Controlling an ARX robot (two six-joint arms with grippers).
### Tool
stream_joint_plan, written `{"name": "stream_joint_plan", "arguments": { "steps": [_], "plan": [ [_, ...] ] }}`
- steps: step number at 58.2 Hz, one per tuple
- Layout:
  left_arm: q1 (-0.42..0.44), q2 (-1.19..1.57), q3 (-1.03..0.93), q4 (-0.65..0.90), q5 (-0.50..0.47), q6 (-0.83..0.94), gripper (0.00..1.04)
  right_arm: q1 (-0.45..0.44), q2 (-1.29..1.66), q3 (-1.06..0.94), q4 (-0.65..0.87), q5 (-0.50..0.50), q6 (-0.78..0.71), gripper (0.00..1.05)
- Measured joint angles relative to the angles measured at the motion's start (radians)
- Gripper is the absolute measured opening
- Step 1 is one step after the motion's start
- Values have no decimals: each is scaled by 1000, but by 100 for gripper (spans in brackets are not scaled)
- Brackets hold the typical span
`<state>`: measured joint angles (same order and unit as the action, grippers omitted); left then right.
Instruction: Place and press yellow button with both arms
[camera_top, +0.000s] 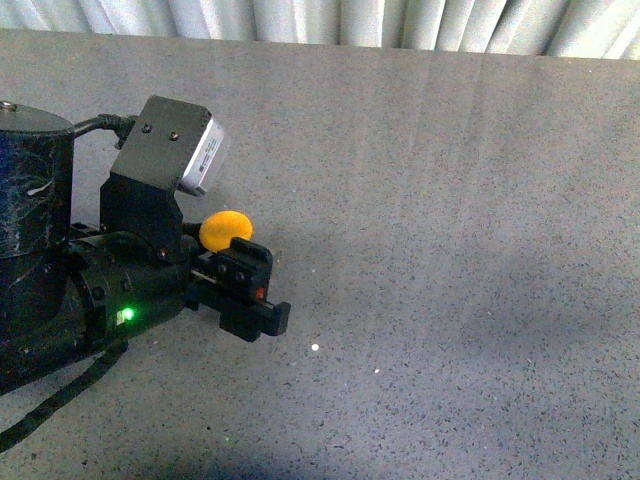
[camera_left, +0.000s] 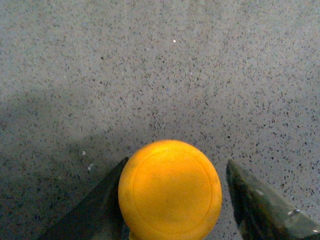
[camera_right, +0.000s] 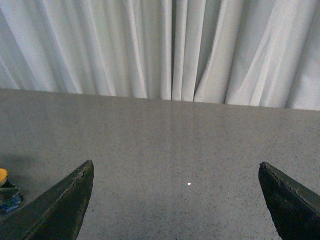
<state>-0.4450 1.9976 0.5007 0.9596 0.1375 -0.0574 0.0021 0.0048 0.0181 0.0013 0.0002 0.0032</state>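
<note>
Our main worry is the yellow button (camera_left: 170, 190) tipping or skidding. Its domed cap is small and smooth, so a press landing off-centre could topple it unless the base is steadied. A second risk is the two arms colliding over so small a target.

The left gripper (camera_top: 255, 290) straddles the button, its fingers (camera_left: 260, 205) spread to either side of the cap. One sits close against the rim, and the other leaves a sliver of table (camera_top: 450, 250) showing between. They are not pinching the cap, but we cannot tell whether they touch the base hidden beneath it.

The left arm (camera_top: 60, 290) reaches in low from the left. The right gripper (camera_right: 175, 164) stands well apart from the button with its fingers wide, facing the curtain (camera_right: 160, 45); the button shows only at the edge of its view
</note>
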Motion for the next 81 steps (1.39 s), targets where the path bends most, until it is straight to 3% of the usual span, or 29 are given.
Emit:
{"name": "stream_joint_plan", "arguments": {
  "steps": [14,33,44,50,55,56,61,68,69,74,81],
  "plan": [
    [-1,-23,-45,23,14,2,97,0,0,0,0,0,0,96],
    [60,-263,-240,53,101,-5,96,0,0,0,0,0,0,96],
    [251,-577,-385,-100,254,-24,96,0,0,0,0,0,0,96],
    [432,-789,-406,-239,395,-38,96,0,0,0,0,0,0,96],
    [454,-833,-491,32,104,6,81,0,0,0,0,2,0,96],
    [452,-850,-493,51,30,12,77,0,-1,0,0,1,0,96],
    [448,-1011,-499,-1,-120,31,63,0,0,0,0,2,0,96],
    [447,-1222,-507,-159,-135,39,47,0,-1,0,0,2,0,96],
    [447,-1270,-507,-193,-136,41,40,0,0,0,-1,2,0,96],
    [447,-1357,-507,-252,-137,42,28,0,-1,0,-1,2,0,96],
    [447,-1491,-507,-365,-138,42,3,0,0,0,-1,2,0,96]
  ]
}}
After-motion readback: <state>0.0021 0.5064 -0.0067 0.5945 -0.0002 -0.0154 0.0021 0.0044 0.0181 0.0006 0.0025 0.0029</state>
